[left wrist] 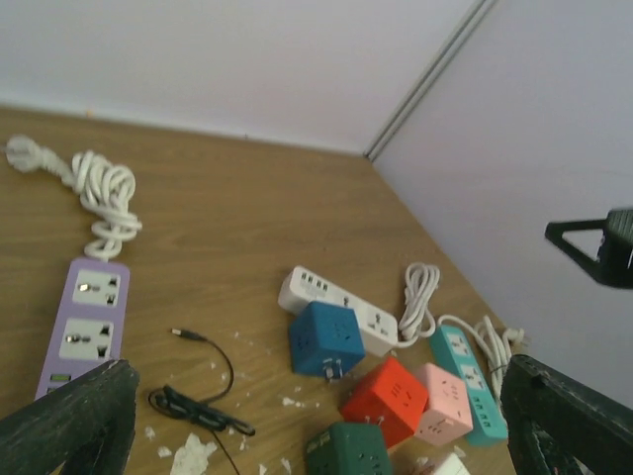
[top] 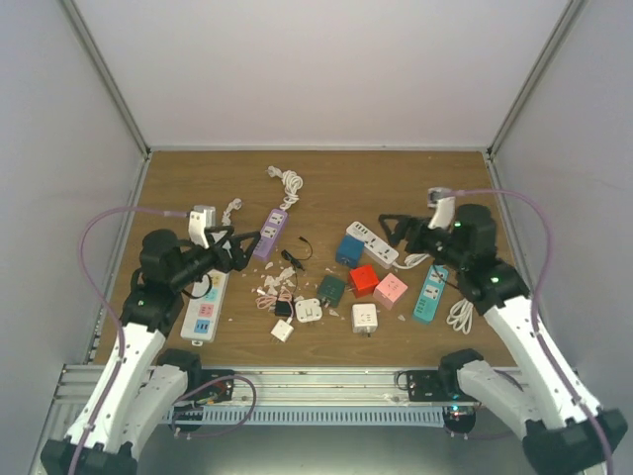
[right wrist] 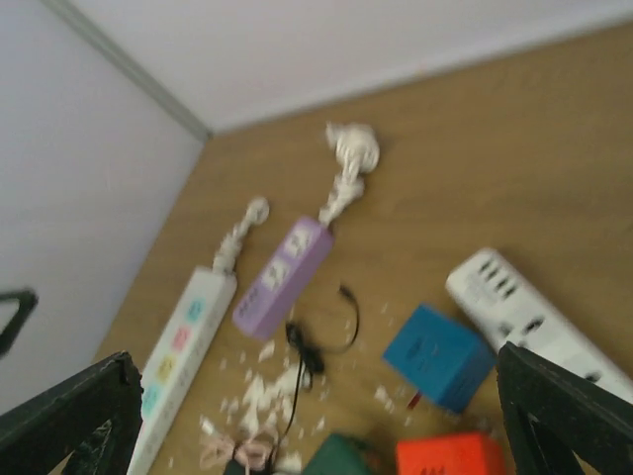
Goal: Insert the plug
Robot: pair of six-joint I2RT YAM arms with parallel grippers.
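Top external: wooden tabletop (top: 396, 183) inside white walls (top: 316, 69), littered with power strips (top: 269, 234), cube adapters (top: 363, 280); left gripper (top: 235, 247), right gripper (top: 396, 234) spread wide, holding nothing.

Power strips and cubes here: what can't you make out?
White power strip, top view: far end hidden under the left arm.
Green cube, left wrist view: cut off by the bottom edge.
Red cube, right wrist view: blurred, cut off at bottom.
White adapters, top view: too small for detail.
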